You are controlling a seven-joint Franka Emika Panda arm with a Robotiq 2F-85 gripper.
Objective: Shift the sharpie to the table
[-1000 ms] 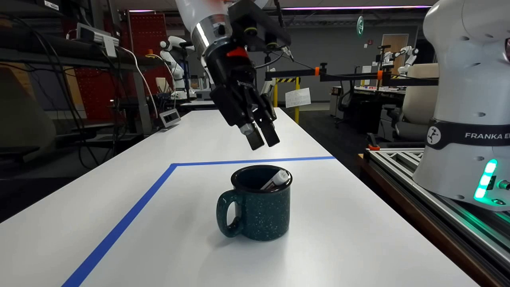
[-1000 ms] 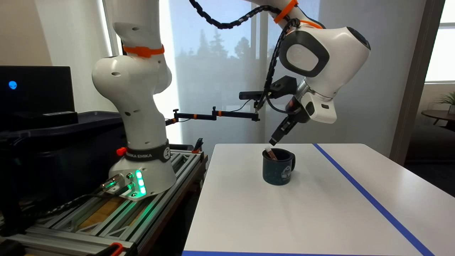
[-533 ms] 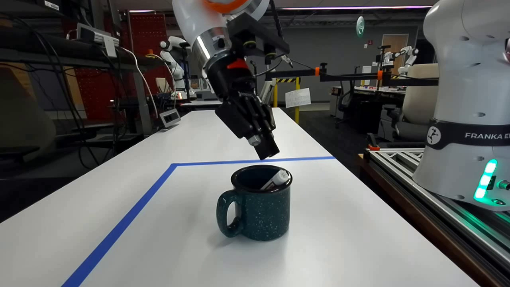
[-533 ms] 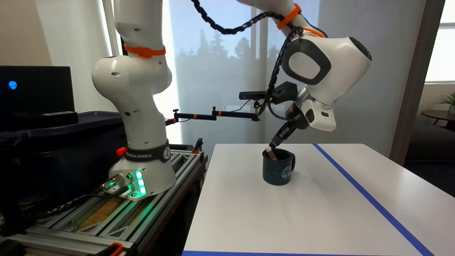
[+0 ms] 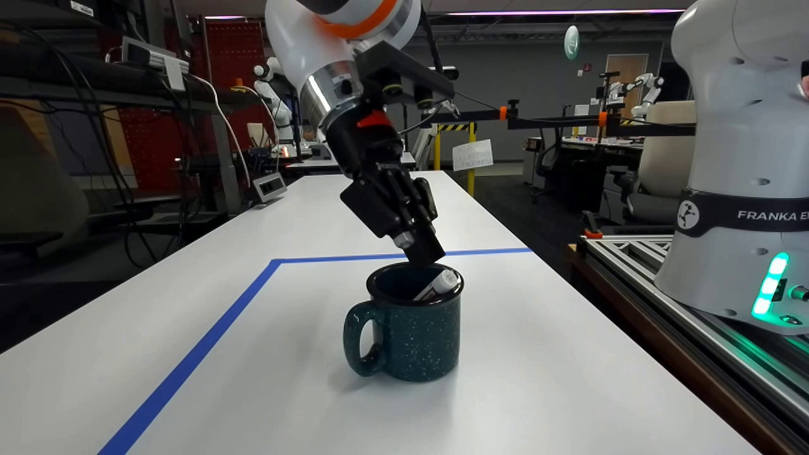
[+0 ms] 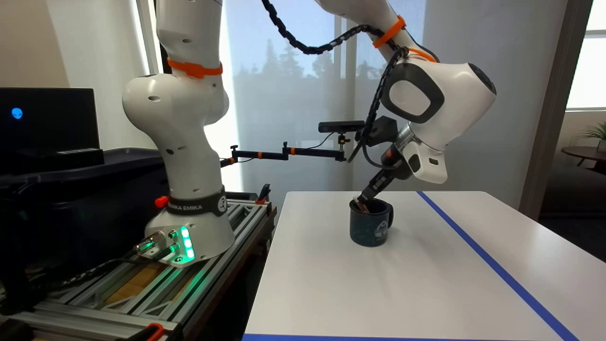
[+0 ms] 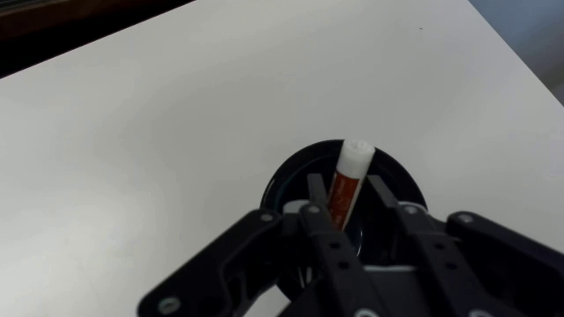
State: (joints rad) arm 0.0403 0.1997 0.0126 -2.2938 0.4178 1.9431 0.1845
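The sharpie, with a white end (image 7: 356,157) and a reddish-brown label (image 7: 345,191), stands tilted inside the dark teal mug (image 5: 414,338), its upper end leaning at the rim. In both exterior views only that upper part of the sharpie (image 5: 437,284) shows; the mug hides the rest. My gripper (image 7: 344,177) comes down slanted over the mug, fingertips at the mouth. The fingers are part-way together but apart, and the sharpie shows between them in the wrist view, with a gap on its right side. White tabletop, the table (image 6: 426,293), carries the mug.
Blue tape (image 5: 208,341) marks lines on the table around the mug. The mug's handle (image 5: 363,338) points away from the robot base (image 5: 746,253). A bench with metal rails (image 6: 156,289) runs alongside the table. A black camera bar (image 6: 289,152) hangs behind the mug.
My gripper has come down to the mouth of the mug. Its fingers have drawn closer together compared with a second ago. Sharpie and mug have stayed in place.
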